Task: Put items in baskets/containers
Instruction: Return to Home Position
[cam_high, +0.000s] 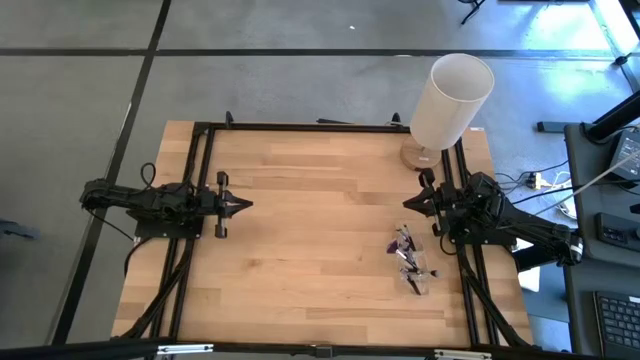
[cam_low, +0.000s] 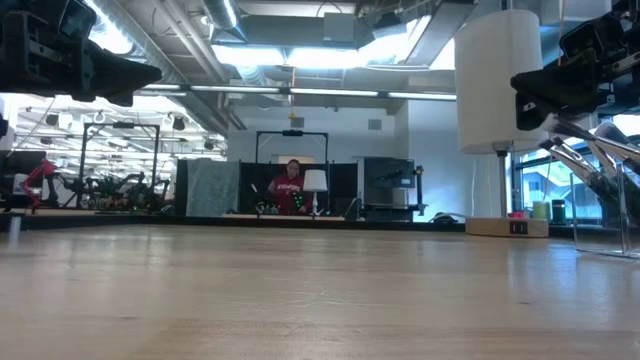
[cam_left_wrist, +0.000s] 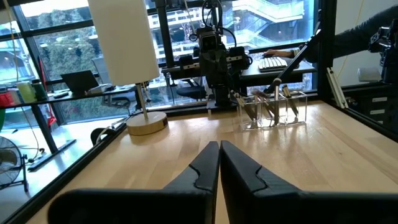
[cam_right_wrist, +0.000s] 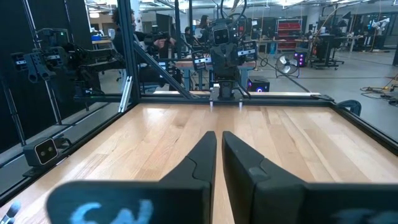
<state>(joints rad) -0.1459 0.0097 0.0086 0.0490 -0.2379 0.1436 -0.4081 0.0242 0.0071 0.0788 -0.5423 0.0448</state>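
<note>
Several thin makeup brushes (cam_high: 405, 248) with dark and purplish tips sit in a small clear box (cam_left_wrist: 272, 107) on the right side of the table, toward its near edge. In the left wrist view they lean inside the box's walls. My left gripper (cam_high: 246, 205) hovers level above the table's left side, shut and holding nothing, pointing toward the right. My right gripper (cam_high: 408, 203) hovers level at the right side, just on the far side of the box. It is shut, holds nothing, and points left. Both hang well above the wood in the low view.
A tall white cylinder (cam_high: 450, 100) on a round wooden base (cam_left_wrist: 147, 122) stands at the far right corner. A black frame (cam_high: 300, 127) runs along the table's edges. The bare wood (cam_high: 310, 230) between the two grippers is free. A person (cam_low: 291, 188) is far behind the table.
</note>
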